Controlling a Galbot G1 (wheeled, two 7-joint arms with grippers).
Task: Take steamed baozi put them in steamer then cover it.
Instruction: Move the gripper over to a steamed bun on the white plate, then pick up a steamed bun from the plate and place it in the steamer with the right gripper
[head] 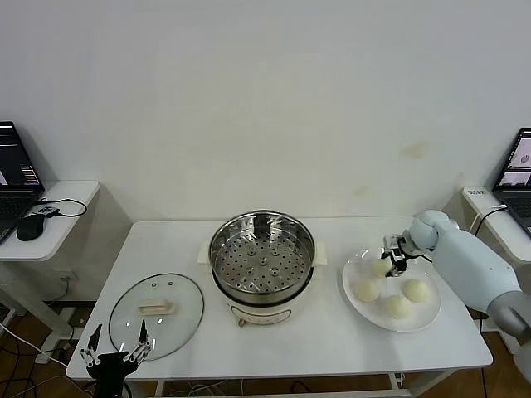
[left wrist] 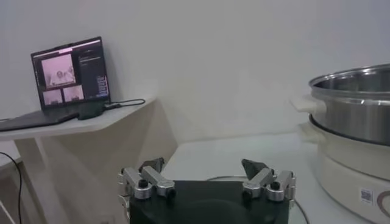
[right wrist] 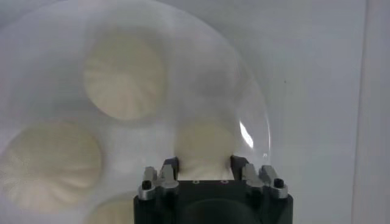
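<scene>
Four cream-white baozi lie on a white plate [head: 431,313] at the table's right. My right gripper [head: 392,255] is down at the plate's far-left part, shut on one baozi [head: 381,268]; in the right wrist view this baozi [right wrist: 204,143] sits between the gripper's [right wrist: 204,161] two fingers, still low over the plate [right wrist: 247,91]. The other buns [head: 366,290] [head: 397,306] [head: 416,290] lie loose. The steel steamer [head: 217,249] stands open at the table's middle, its perforated tray bare. The glass cover [head: 156,313] lies flat at front left. My left gripper [head: 116,344] hangs open and empty by the cover's near edge.
A side table at the left holds a laptop [head: 15,170] and a mouse [head: 29,226]; the laptop also shows in the left wrist view [left wrist: 70,76]. Another laptop [head: 518,170] stands at the right. The steamer wall [left wrist: 353,115] shows in the left wrist view.
</scene>
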